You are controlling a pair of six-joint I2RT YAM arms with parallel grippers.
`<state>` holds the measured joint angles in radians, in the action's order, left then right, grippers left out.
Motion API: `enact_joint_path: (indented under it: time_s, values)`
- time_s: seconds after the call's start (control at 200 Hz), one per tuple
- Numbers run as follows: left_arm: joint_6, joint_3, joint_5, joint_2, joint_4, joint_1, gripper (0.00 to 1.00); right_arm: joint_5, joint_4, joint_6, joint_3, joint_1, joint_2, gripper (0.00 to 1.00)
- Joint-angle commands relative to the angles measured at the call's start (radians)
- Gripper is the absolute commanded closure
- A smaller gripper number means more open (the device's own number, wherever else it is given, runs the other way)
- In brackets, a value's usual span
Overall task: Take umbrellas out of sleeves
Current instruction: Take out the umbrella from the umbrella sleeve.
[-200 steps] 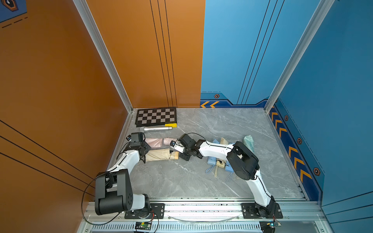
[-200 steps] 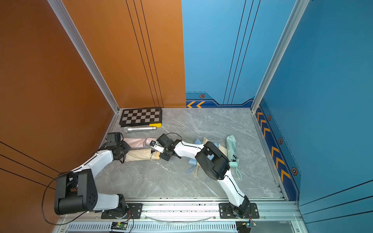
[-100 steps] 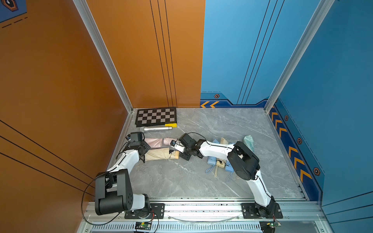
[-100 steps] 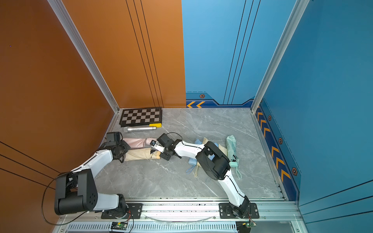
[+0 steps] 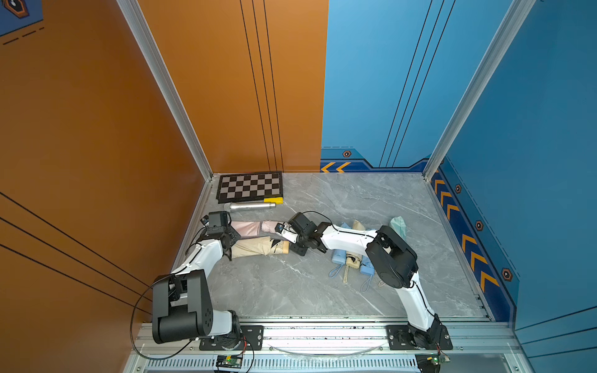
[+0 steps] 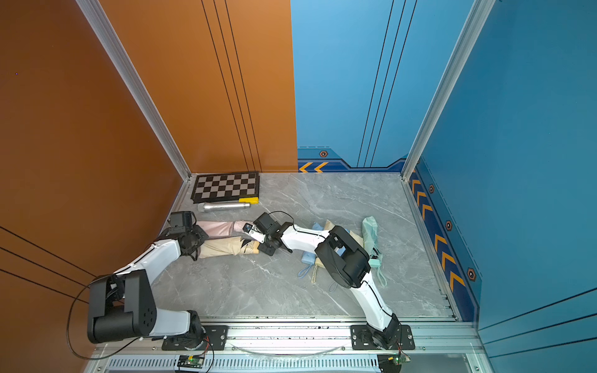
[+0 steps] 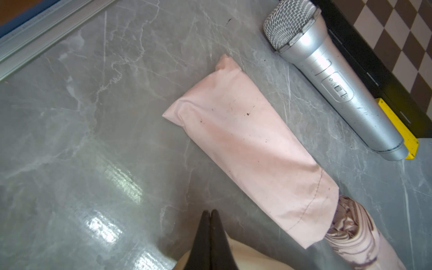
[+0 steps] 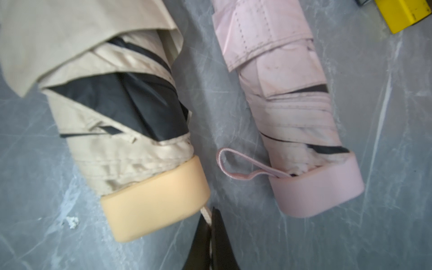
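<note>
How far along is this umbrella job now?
The pink umbrella looks fully out. In hand: the right gripper pinches the cord of the cream umbrella, partly out of its cream sleeve; the left gripper shut at that sleeve's other end. Left: the pile by the right arm.

- Grey marble-patterned tabletop [image 5: 290, 284]: I see it carrying every item below.
- Black-framed checkerboard panel [image 5: 249, 187]: flat in the far left corner.
- Silver metal microphone [image 5: 250, 206]: just beside the panel, with a small yellow block [image 5: 273, 200] at its tail.
- Smooth pink fabric sleeve [image 5: 247, 228]: a pink pleated folded umbrella [image 5: 270, 225] lies just past its open end.
- Smooth cream fabric sleeve [image 5: 250, 247]: alongside the pink one, with a cream pleated folded umbrella [image 5: 279, 247] protruding.
- Light-blue and cream bundles [image 5: 340, 256]: clustered on the right half.
- Mint folded umbrella [image 6: 370, 232]: beside that cluster.
</note>
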<state>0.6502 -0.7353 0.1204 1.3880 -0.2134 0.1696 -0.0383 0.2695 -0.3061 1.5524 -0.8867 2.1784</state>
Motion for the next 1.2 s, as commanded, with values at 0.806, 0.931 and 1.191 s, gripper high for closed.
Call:
enact_joint_path:
  time_s: [0.806, 0.931, 1.191]
  values:
    - [-0.041, -0.023, 0.081, -0.017, -0.004, 0.033, 1.00, 0.058, 0.045, -0.005, -0.034, 0.015, -0.060, 1.00]
    - [-0.043, -0.026, 0.081, -0.013, -0.005, 0.037, 1.00, 0.061, 0.045, -0.004, -0.039, 0.017, -0.064, 1.00]
    - [-0.061, -0.028, 0.082, -0.011, 0.003, 0.041, 1.00, 0.066, 0.044, -0.007, -0.044, 0.022, -0.070, 1.00]
